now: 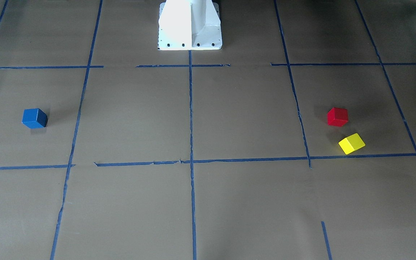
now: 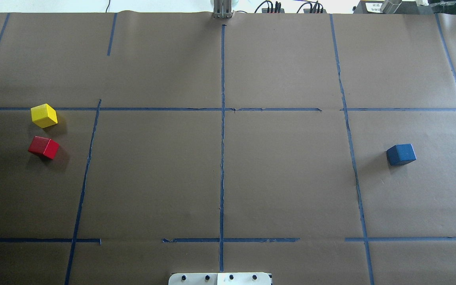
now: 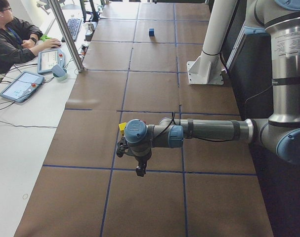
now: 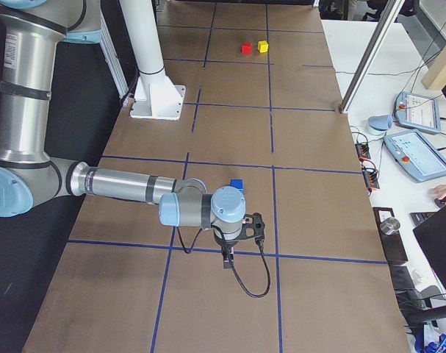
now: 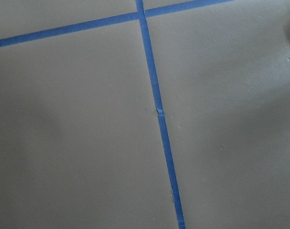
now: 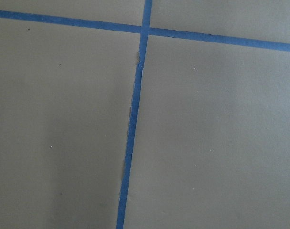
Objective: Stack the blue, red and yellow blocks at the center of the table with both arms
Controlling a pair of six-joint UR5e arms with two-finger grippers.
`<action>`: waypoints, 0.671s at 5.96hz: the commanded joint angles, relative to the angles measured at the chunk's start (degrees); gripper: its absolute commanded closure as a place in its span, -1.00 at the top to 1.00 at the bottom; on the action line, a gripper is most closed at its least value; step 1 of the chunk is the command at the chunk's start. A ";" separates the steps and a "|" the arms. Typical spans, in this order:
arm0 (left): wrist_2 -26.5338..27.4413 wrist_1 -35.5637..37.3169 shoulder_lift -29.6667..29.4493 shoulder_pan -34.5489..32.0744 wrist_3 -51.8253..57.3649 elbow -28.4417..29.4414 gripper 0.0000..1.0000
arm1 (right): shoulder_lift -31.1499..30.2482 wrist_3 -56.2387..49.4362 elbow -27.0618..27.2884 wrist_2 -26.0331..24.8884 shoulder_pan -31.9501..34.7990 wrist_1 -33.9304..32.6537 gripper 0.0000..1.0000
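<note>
The blue block (image 2: 401,154) sits alone on the right side of the brown table; it also shows in the front view (image 1: 34,118). The red block (image 2: 44,147) and the yellow block (image 2: 44,115) sit close together at the far left, apart from each other. My left gripper (image 3: 139,170) shows only in the exterior left view, hanging above the table near the yellow block (image 3: 122,127); it is open. My right gripper (image 4: 226,259) shows only in the exterior right view, near the blue block (image 4: 236,185); it is open. Both wrist views show only paper and tape.
Blue tape lines (image 2: 222,138) divide the table into a grid. The white robot pedestal (image 1: 190,25) stands at the table's near edge. An operator (image 3: 9,39) sits at a side desk with tablets (image 3: 21,85). A metal post (image 3: 65,34) stands at the far edge.
</note>
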 commanded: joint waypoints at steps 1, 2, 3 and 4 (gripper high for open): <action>0.25 -0.08 -0.09 0.18 0.09 -0.09 1.00 | 0.69 0.00 0.18 -0.09 0.00 0.17 1.00; 0.08 -0.08 -0.09 0.18 0.09 -0.09 1.00 | 0.88 -0.61 2.18 -0.44 -1.65 3.40 1.00; -0.01 -0.08 -0.09 0.18 0.09 -0.09 1.00 | 0.96 3.13 2.55 -0.70 -7.15 8.91 1.00; -0.01 -0.08 -0.09 0.18 0.09 -0.09 1.00 | 4.79 11.60 2.72 -0.27 -10.25 10.62 1.00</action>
